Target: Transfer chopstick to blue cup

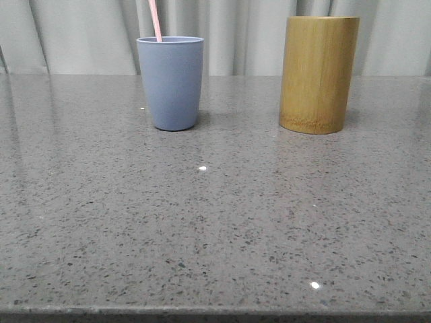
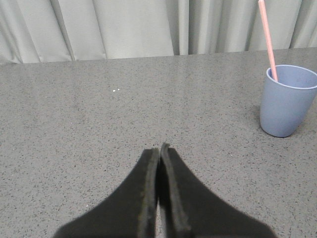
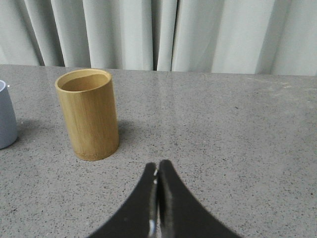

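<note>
The grey speckled table (image 1: 215,229) is stretching away from the near edge in the front view, its surface showing a few bright glints. Farther back, the blue cup (image 1: 171,84) is standing upright on the left, and the chopstick (image 1: 155,20) is sitting inside it, leaning a little and running up out of the picture. To the right, well apart from the cup, the bamboo cylinder (image 1: 318,74) is standing upright. Pale curtains (image 1: 81,33) are hanging behind the table.

In the left wrist view, the left gripper (image 2: 159,151) is hovering above bare table with its black fingers pressed together and nothing between them. The blue cup (image 2: 287,101) is standing well apart from it, with the chopstick (image 2: 267,39) resting against the inside of the rim and sticking out well above it.

In the right wrist view, the right gripper (image 3: 157,168) is also sitting closed on nothing, fingertips meeting. The bamboo cylinder (image 3: 90,116) is standing near it, open and hollow at the top, and a sliver of the blue cup (image 3: 6,119) is showing beyond it.
</note>
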`<control>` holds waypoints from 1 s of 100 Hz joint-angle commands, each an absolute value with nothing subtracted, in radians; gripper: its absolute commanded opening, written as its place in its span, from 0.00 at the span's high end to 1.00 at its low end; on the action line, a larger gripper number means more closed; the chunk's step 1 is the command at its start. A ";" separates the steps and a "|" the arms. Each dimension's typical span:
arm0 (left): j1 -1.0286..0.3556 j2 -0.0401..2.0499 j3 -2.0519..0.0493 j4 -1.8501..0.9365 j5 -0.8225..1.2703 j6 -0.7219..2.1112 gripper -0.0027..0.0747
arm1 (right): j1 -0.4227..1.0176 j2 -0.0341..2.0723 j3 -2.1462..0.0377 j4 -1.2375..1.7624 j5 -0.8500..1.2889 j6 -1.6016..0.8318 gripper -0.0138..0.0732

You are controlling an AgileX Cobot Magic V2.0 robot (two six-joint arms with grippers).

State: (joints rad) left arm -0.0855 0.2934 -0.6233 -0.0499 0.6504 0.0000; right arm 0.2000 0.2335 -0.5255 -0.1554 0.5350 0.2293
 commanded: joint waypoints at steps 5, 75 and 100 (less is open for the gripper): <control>-0.083 0.303 -0.646 -0.051 0.561 -0.007 0.99 | 0.196 0.241 -0.548 -0.172 0.462 0.228 0.96; -0.052 0.222 -0.506 0.000 0.447 -0.007 0.99 | 0.196 0.241 -0.548 -0.172 0.462 0.228 0.96; -0.032 0.094 -0.299 0.000 0.260 -0.007 0.99 | 0.196 0.241 -0.548 -0.172 0.461 0.228 0.96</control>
